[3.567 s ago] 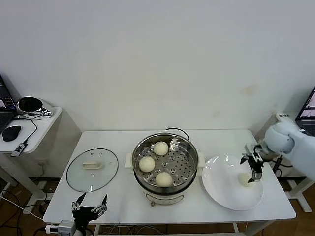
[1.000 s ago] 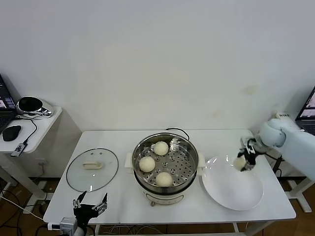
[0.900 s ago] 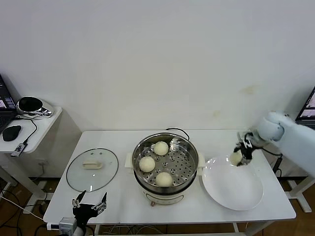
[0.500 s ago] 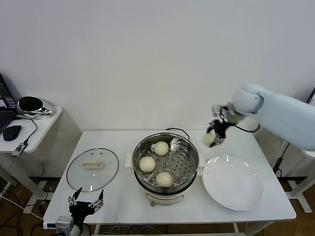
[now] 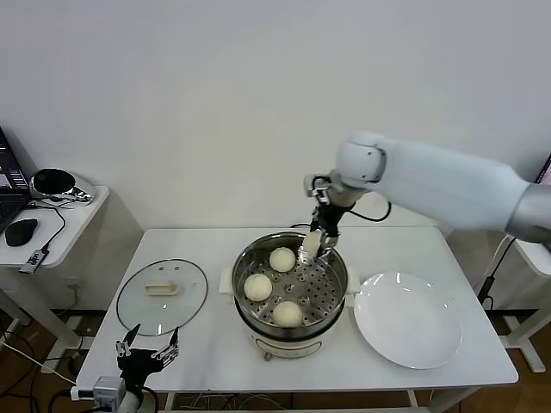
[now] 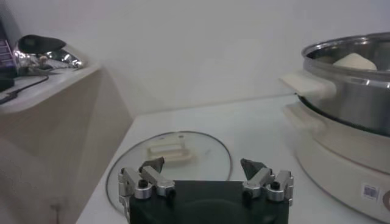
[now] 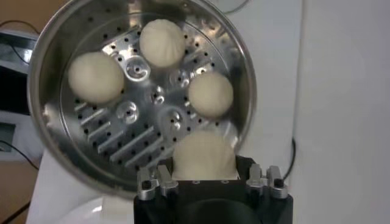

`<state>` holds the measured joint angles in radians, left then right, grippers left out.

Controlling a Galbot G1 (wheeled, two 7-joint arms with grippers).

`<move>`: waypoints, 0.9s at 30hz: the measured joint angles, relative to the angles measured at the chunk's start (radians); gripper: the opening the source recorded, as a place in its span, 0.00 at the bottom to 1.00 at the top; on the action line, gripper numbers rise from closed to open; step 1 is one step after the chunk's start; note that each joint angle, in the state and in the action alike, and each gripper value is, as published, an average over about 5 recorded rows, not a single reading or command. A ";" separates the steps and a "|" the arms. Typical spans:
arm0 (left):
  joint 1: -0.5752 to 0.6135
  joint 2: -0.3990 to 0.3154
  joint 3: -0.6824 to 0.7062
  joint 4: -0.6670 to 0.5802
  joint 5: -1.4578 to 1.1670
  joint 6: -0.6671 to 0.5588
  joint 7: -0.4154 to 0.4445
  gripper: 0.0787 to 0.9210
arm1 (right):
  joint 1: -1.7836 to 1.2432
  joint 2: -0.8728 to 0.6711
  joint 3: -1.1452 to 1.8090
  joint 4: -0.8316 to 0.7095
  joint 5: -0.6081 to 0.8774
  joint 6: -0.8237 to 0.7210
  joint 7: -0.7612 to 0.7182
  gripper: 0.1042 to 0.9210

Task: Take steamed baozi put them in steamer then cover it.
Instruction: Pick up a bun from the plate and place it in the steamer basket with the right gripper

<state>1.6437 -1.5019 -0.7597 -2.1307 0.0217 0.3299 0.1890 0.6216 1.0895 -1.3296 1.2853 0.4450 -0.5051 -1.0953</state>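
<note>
Holding fourth bun, right gripper hangs over back of steamer; three buns inside. Left gripper open, low near lid on table.

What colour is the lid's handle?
Cream-white, on the clear glass lid; the handle shows best in the left wrist view.

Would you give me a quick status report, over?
Right gripper shut on fourth baozi, above steamer rim. Left gripper open, parked low. Cover still off. Nothing blocking.
</note>
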 measured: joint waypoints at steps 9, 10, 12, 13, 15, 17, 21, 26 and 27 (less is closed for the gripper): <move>-0.003 -0.001 -0.003 -0.003 -0.001 0.002 0.003 0.88 | -0.044 0.053 -0.050 -0.002 -0.014 -0.022 0.008 0.64; -0.003 -0.002 -0.003 -0.002 -0.001 0.003 0.003 0.88 | -0.048 0.055 -0.053 -0.002 -0.018 -0.023 0.008 0.64; -0.004 -0.003 -0.002 -0.001 -0.001 0.004 0.004 0.88 | -0.055 0.058 -0.060 -0.003 -0.025 -0.024 0.008 0.64; -0.004 -0.003 -0.001 -0.001 -0.001 0.004 0.004 0.88 | -0.058 0.060 -0.064 -0.002 -0.029 -0.024 0.007 0.64; -0.006 -0.003 0.000 -0.001 -0.001 0.006 0.006 0.88 | -0.061 0.061 -0.070 -0.001 -0.037 -0.025 0.007 0.64; -0.007 -0.003 0.000 -0.002 -0.002 0.007 0.007 0.88 | -0.064 0.061 -0.076 0.001 -0.044 -0.026 0.005 0.64; -0.009 -0.002 0.001 -0.002 -0.002 0.008 0.009 0.88 | -0.067 0.060 -0.085 0.007 -0.056 -0.027 0.003 0.64; -0.014 -0.005 0.006 0.004 -0.005 0.008 0.010 0.88 | -0.068 0.054 -0.092 0.017 -0.062 -0.030 0.005 0.64; -0.015 -0.006 0.008 0.006 -0.005 0.007 0.010 0.88 | -0.067 0.053 -0.092 0.019 -0.062 -0.032 0.006 0.65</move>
<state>1.6283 -1.5084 -0.7521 -2.1246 0.0163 0.3373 0.1992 0.5550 1.1421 -1.4220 1.3047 0.3828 -0.5367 -1.0894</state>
